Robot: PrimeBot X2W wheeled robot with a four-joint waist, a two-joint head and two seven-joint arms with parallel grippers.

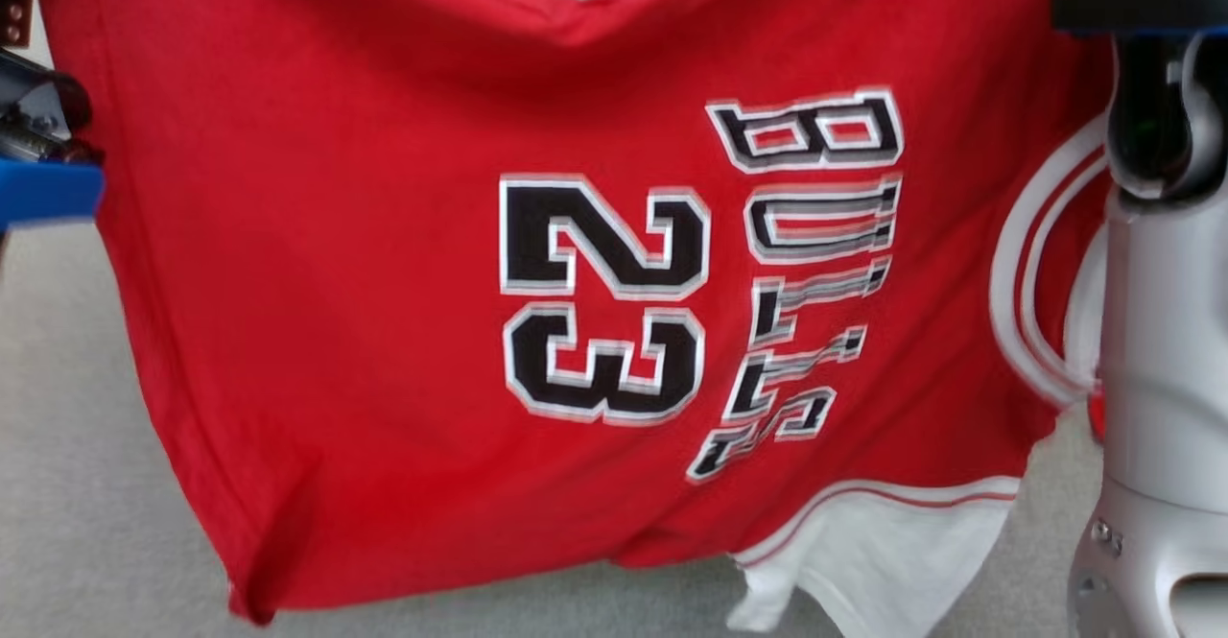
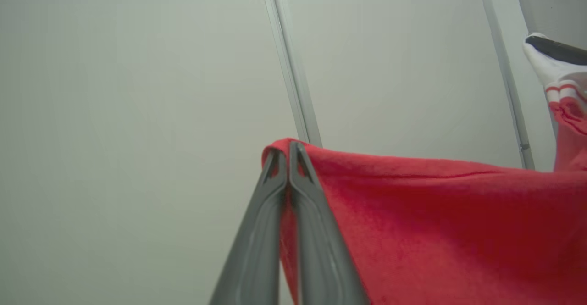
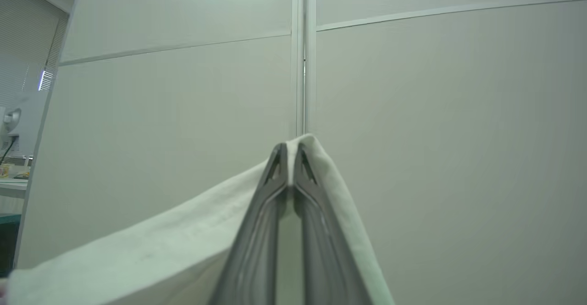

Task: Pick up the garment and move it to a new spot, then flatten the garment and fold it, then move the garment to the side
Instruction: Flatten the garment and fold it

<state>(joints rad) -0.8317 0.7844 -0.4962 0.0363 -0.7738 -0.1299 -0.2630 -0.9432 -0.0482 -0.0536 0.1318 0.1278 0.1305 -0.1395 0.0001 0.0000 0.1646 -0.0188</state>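
Head view: garment (image 1: 384,331), a red jersey, hangs spread in the air across nearly the whole frame, from upper left to right edge. It is turned sideways. Black number 23 (image 1: 602,297) with white outline sits at centre; BULLS lettering (image 1: 815,273) runs top to bottom just right of it, slightly blurred. White striped trim (image 1: 1031,273) curves at the right side; a white panel (image 1: 883,561) hangs at lower right. The top edge sags in the middle between the two held ends. The lower edge hangs clear above a pale grey surface (image 1: 86,484); counter or floor, cannot tell.

Right forearm (image 1: 1161,331), pale grey, stands upright along the right edge, in front of the trim. Dark and blue wrist hardware (image 1: 43,168) shows at the left edge, at the cloth's upper corner.

Left wrist view: left tool (image 2: 288,151) has its fingers pressed together, pinching the red cloth at its corner at frame centre. The cloth stretches from there to the right edge. Pale wall panels (image 2: 137,89) lie behind.

Right wrist view: right tool (image 3: 290,151) is likewise clamped tight, tips meeting on a fold of white fabric (image 3: 183,236) that wraps over both fingers and drapes toward lower left.
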